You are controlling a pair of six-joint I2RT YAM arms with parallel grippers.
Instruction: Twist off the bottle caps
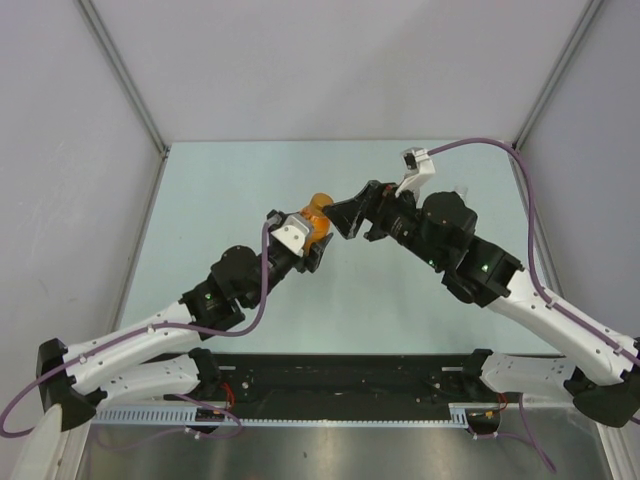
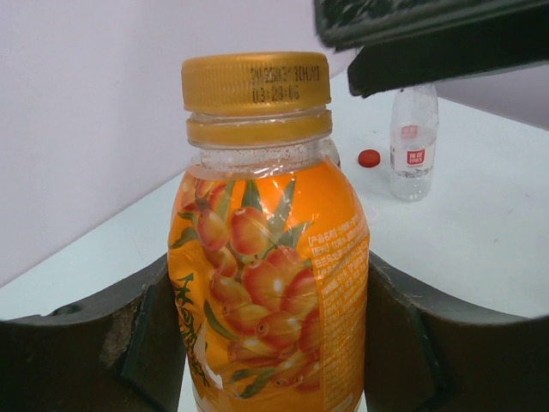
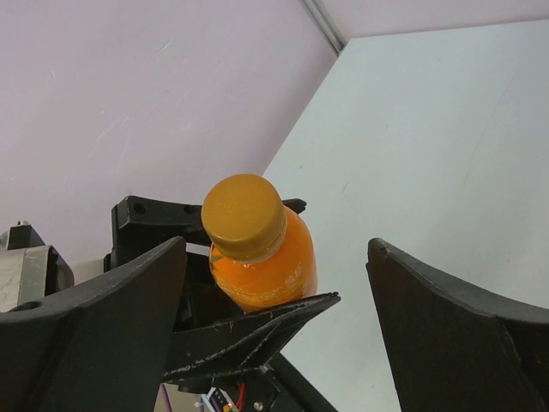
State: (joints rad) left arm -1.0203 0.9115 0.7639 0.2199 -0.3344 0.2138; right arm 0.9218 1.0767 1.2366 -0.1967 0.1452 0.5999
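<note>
Left gripper (image 2: 274, 339) clamps the orange bottle (image 2: 266, 283) by its body, one finger pressed to each side, over the middle of the pale table (image 1: 240, 180). Right gripper (image 3: 276, 249) hangs close to the bottle's top with its jaws spread wide, the cap showing between them, untouched. Farther back on the table stands a clear bottle (image 2: 413, 146) with a red label band, its top hidden. The orange cap (image 2: 256, 83) sits on the held bottle's neck; a red cap (image 2: 369, 158) lies on the table just beside the clear bottle.
</note>
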